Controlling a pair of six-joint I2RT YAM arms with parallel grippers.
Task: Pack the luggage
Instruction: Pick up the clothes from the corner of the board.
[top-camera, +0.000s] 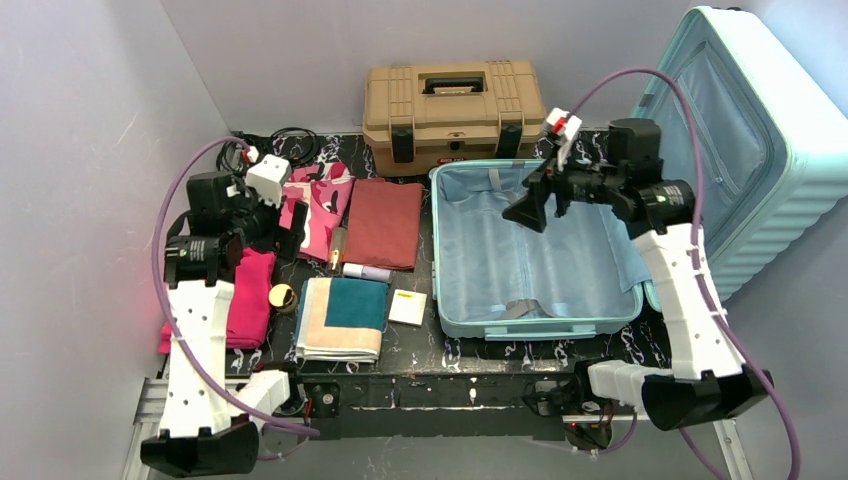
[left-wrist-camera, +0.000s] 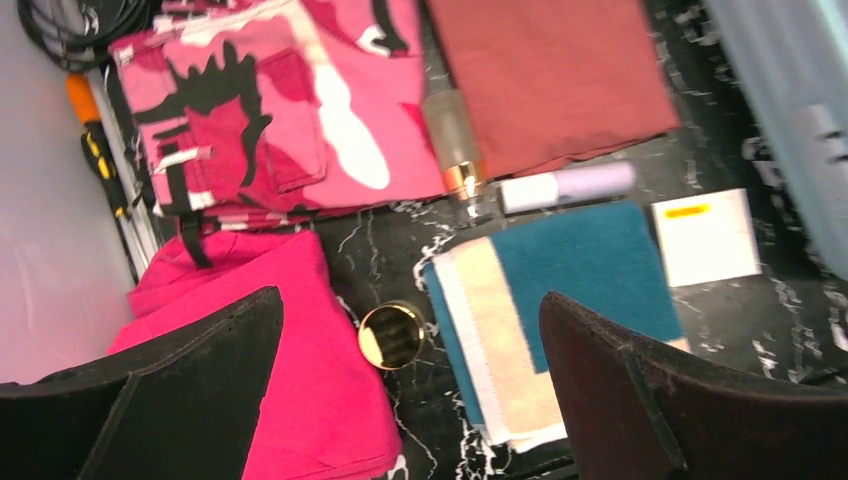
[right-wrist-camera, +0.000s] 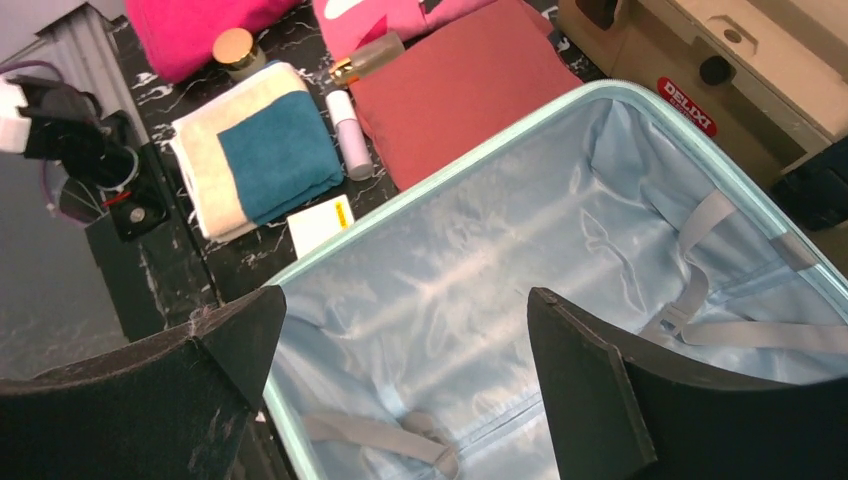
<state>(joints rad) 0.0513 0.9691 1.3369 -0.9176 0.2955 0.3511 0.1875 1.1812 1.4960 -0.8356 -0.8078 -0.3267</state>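
Left fingers (left-wrist-camera: 180, 400) and right fingers (right-wrist-camera: 620, 400) gape wide, empty; luggage (top-camera: 520, 270) lid runs out of view.

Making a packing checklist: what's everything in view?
suitcase: 1, mint, open, table's right
toolbox: 1, tan, behind suitcase
camouflage garment: 1, pink, back left
rust cloth: 1, red-brown, beside suitcase
pink cloth: 1, pink, left edge
towel: 1, teal-cream, front
jar: 1, gold lid, beside towel
tube: 1, lilac, behind towel
bottle: 1, gold collar, beside tube
card: 1, white, right of towel
cables: bundle, black, back left
left claw: 1, black, open over jar
right claw: 1, black, open above suitcase
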